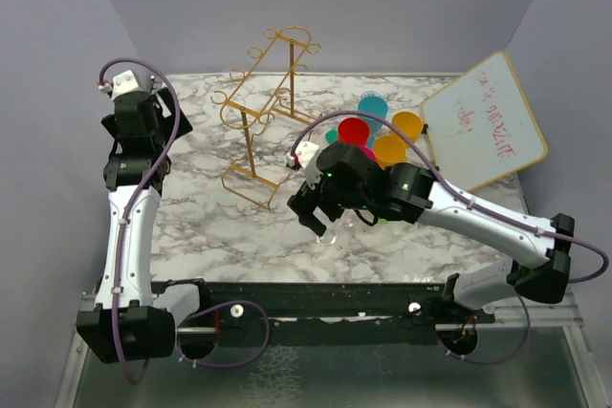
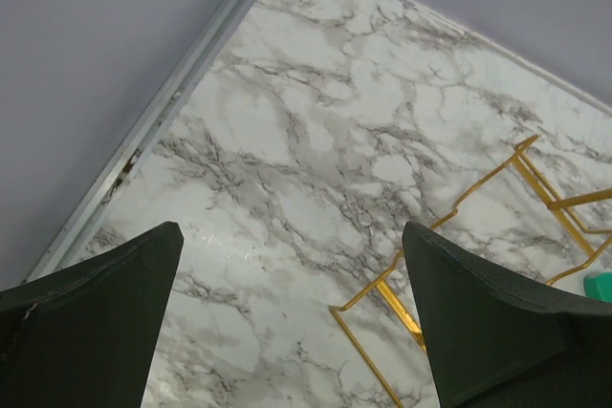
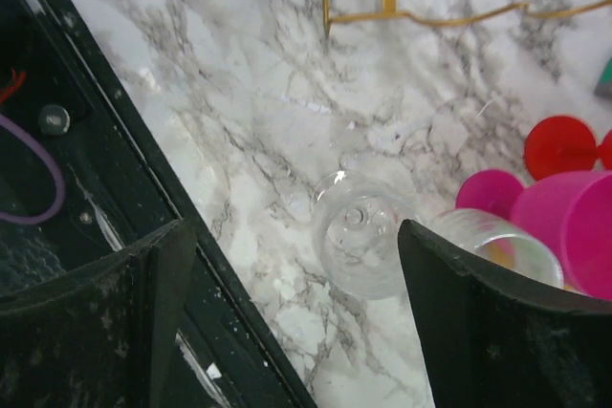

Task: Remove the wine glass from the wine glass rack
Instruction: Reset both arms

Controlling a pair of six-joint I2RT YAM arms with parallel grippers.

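Between the spread fingers of the right gripper (image 3: 292, 231) I see the wine glass (image 3: 359, 236) from above, on the marble table (image 3: 239, 93); neither finger touches it, as far as I can tell. It is off the wine glass rack (image 1: 263, 107), whose wire base lies just beyond. A second clear glass (image 3: 492, 241) and a magenta cup (image 3: 569, 226) sit just beside it. The left gripper (image 2: 292, 226) is likewise spread, holding nothing, over marble near the rack's base.
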